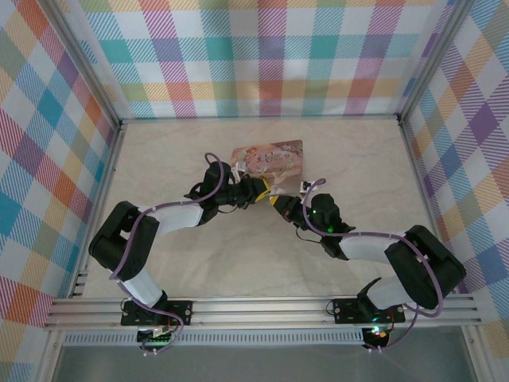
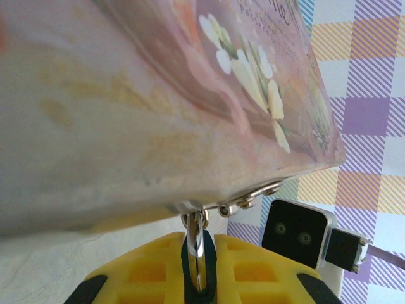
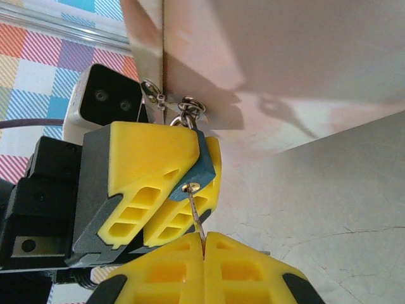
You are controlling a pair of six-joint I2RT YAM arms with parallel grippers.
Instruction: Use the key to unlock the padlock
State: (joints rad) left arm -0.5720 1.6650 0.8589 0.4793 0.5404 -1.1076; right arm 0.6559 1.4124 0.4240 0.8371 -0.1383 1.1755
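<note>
**A:** Starting on our left, what does the left gripper (image 2: 199, 282) have?

**B:** It is clenched on the padlock (image 2: 196, 240). The blue body is pinched between the yellow pads (image 2: 145, 275). The silver shackle runs up through the hasp (image 2: 250, 199) on the edge of the tin (image 2: 126, 95). We judge we hold it this way so the body cannot swing or twist under a turning key.

**A:** So where does the padlock sit?

**B:** It hangs at the tin's near edge, well above the surface (image 3: 329, 215). The shackle is looped through the ring, so it looks locked to us.

**A:** And on our right?

**B:** The right gripper (image 3: 204, 263) is clamped on the key (image 3: 197, 212). Its thin shaft reaches from our pads to the keyhole in the end of the padlock. We cannot tell how deep it sits.

**A:** What stands in our way?

**B:** The tin's wall is close over both grippers, and their fingers are almost touching, so we judge there is little room to roll the right wrist. Each wrist's camera housing also sits just beside the other gripper. The plaid walls (image 1: 270, 56) are well apart from all this.
</note>
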